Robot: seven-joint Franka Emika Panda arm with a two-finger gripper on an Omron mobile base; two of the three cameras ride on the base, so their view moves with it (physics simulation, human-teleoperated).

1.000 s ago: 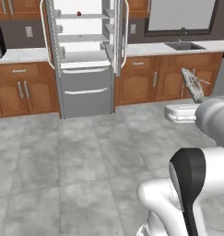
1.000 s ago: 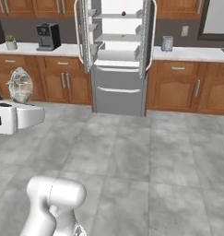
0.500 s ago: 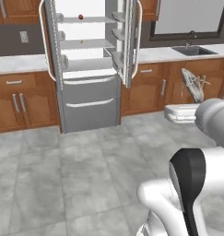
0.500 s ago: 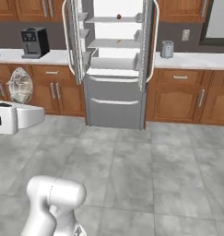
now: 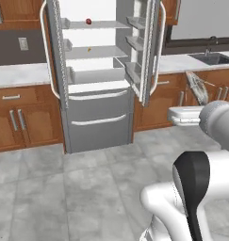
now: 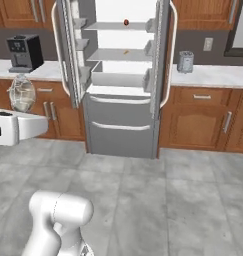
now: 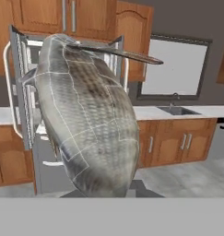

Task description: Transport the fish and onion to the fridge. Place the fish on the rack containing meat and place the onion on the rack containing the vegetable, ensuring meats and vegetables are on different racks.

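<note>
The slender grey scaled fish with thin fins (image 7: pixel 85 115) sits right against the hand camera, its body standing up from the bottom of the hand view and leaning slightly, a thin dark fin or tail spine jutting from its upper end. In the left base view the same fish (image 5: pixel 197 87) stands above the end of the white forearm, and in the right base view (image 6: pixel 21 93) likewise, so it is carried in the air, well apart from the tall grey fridge with the white interior (image 5: pixel 94 75). The fingertips are hidden beneath the fish's body, so the grip itself cannot be made out; judging from the fish riding upright on the hand, the gripper is probably closed on its lower end.

The fish looks light but smooth and tapered, so I judge it prone to slipping or pivoting between the fingers when the arm swings. A hold across the thick middle of the body would be steadier than one near the thin tail, and the fins look too frail to bear any load.

The fridge doors stand open. A small dark red-brown lump (image 5: pixel 88 21) lies on the top translucent shelf, a small orange item (image 5: pixel 89 49) on the shelf below. Wooden cabinets and pale counters flank the fridge; a black coffee machine (image 6: pixel 24 52) stands on the counter.
</note>
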